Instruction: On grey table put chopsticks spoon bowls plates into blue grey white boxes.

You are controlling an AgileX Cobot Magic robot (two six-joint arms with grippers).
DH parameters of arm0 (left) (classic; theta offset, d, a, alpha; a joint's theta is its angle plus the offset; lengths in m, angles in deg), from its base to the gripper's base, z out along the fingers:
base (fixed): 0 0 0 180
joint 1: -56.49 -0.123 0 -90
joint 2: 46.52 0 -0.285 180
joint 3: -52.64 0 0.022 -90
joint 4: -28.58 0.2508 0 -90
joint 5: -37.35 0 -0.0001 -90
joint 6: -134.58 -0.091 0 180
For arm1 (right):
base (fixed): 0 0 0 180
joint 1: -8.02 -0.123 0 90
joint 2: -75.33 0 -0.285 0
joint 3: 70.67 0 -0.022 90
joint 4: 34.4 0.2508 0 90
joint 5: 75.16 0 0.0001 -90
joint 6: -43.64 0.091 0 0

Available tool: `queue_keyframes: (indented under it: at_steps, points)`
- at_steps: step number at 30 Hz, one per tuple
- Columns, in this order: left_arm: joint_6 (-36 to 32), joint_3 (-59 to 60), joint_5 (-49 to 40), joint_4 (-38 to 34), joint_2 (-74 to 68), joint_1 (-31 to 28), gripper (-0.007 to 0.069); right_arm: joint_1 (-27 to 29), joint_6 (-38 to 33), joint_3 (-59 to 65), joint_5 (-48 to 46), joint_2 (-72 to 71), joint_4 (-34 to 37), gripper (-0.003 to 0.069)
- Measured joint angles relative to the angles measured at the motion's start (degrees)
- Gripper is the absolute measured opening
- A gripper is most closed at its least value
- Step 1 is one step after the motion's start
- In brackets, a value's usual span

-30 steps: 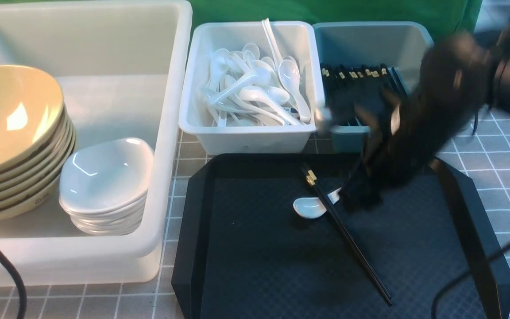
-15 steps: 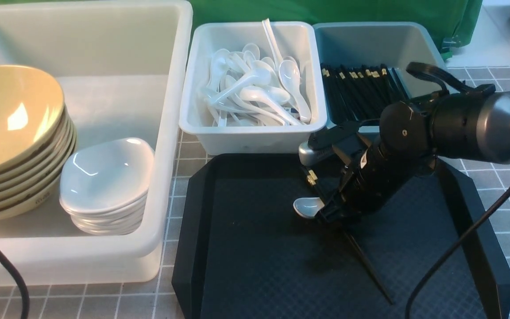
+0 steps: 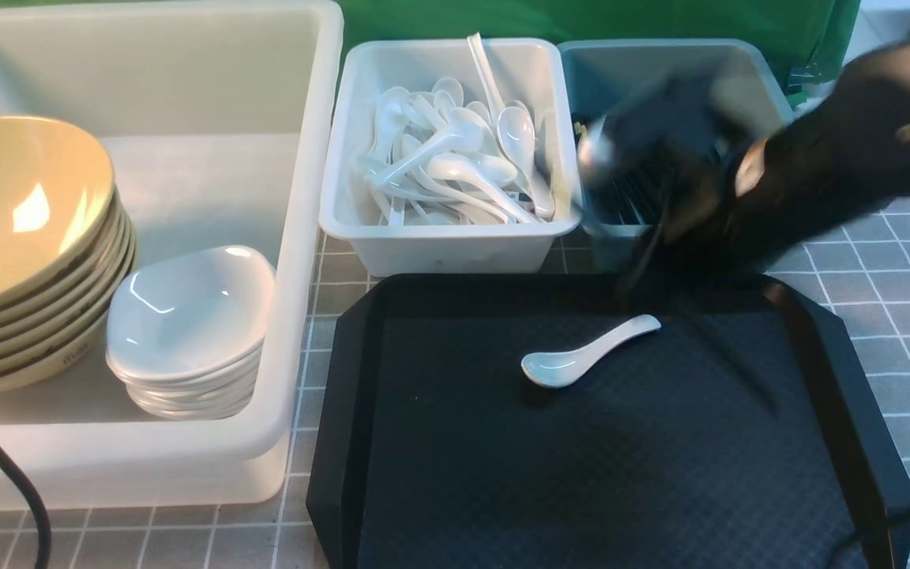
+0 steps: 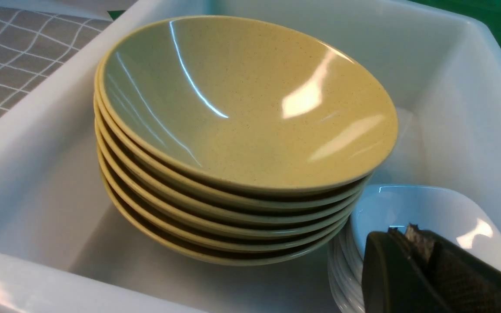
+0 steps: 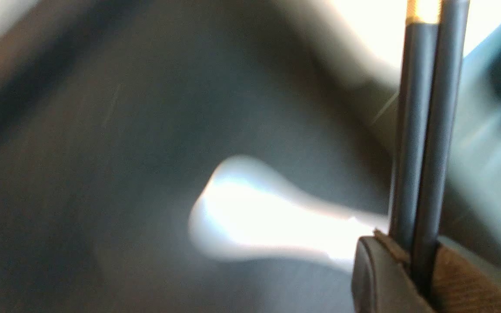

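Observation:
My right gripper (image 3: 660, 229), blurred by motion, is shut on a pair of black chopsticks (image 5: 424, 130) with gold bands. It holds them above the near edge of the blue-grey box (image 3: 660, 51), which holds several black chopsticks. In the right wrist view the jaws (image 5: 415, 256) clamp the pair. One white spoon (image 3: 581, 356) lies on the black tray (image 3: 344, 395); it shows blurred in the right wrist view (image 5: 268, 217). My left gripper (image 4: 407, 237) is shut and empty, short of the stack of white bowls (image 4: 429, 213); it is out of the front view.
The large white box (image 3: 297, 158) holds a stack of yellow-green bowls (image 3: 20, 237) and the white bowls (image 3: 186, 316). The small white box (image 3: 455, 245) holds several white spoons. A black cable (image 3: 5, 466) crosses the front left.
My right gripper closed on the chopsticks on the tray and lifted them up and back toward the blue-grey box. The spoon stays on the tray, now uncovered.

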Motion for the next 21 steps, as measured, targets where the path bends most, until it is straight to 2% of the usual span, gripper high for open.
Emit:
queue_keyframes:
  at_steps: [1,3,5,6,9,10,11,12,13,15,19,20,21]
  points:
    - [0.0,0.0,0.0,0.0,0.0,0.0,-0.001,0.5,0.2,-0.1,2.2,-0.3,-0.3,0.0146]
    - [0.0,0.0,0.0,-0.2,0.0,0.0,-0.001,4.0,2.6,-0.6,18.1,0.4,-1.6,0.0146]
    - [0.0,0.0,0.0,-0.5,0.0,0.0,-0.001,5.5,3.6,-0.9,25.8,1.7,-1.8,0.0146]
    - [0.0,0.0,0.0,-1.2,0.0,0.0,-0.001,7.2,4.7,-1.6,32.6,4.8,-1.9,0.015]
    - [-0.2,0.0,0.0,-1.5,0.0,0.0,-0.001,9.2,6.3,-4.2,36.4,11.9,-1.9,0.0218]
    - [-0.2,0.0,-0.1,-1.5,0.0,0.0,-0.001,9.8,6.9,-6.1,35.3,14.9,-2.0,0.0271]
    - [-0.2,0.0,-0.1,-1.5,0.0,0.0,-0.001,10.0,7.2,-6.4,35.0,15.8,-1.9,0.029]
    - [-0.2,0.0,-0.2,-1.5,0.0,0.0,-0.001,10.4,8.2,-8.6,30.7,18.6,-2.0,0.0355]
    - [-0.2,0.0,-0.3,-1.5,0.0,0.0,-0.001,10.5,8.2,-8.9,29.9,18.6,-2.0,0.0363]
    - [-0.2,0.0,-1.4,-1.5,0.0,0.0,-0.001,10.3,9.3,-13.0,15.1,19.8,-2.2,0.0457]
    - [-0.5,0.1,-1.8,-1.5,0.0,0.0,-0.001,8.0,6.5,-16.8,-0.9,17.9,-2.3,0.0485]
    - [-1.3,0.9,-0.7,-1.5,0.0,0.0,-0.001,5.6,3.9,-16.9,-9.4,16.0,-2.2,0.0486]
    - [-1.4,1.1,-0.7,-1.5,0.0,0.0,-0.001,4.9,3.6,-16.7,-10.2,15.8,-2.1,0.0485]
